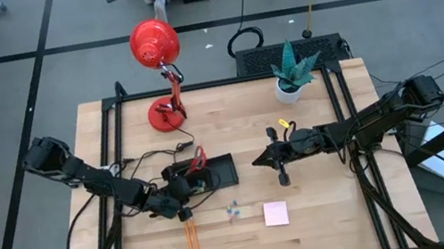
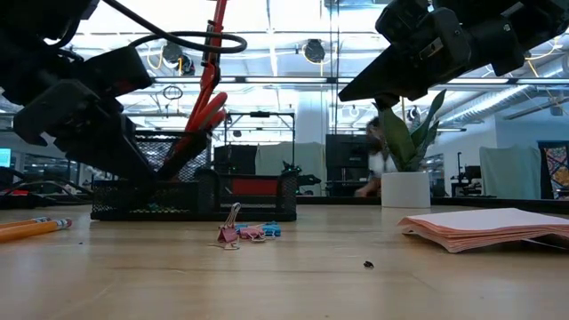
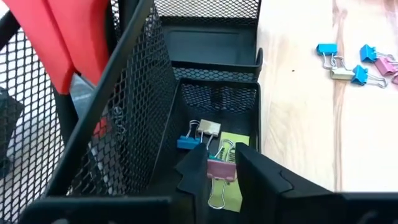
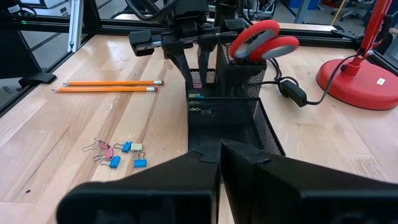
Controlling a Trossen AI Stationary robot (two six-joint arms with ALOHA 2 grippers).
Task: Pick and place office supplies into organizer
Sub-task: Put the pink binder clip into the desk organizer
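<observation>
scissors (image 3: 68, 43) cut off, blurred person (image 2: 378, 164)
</observation>
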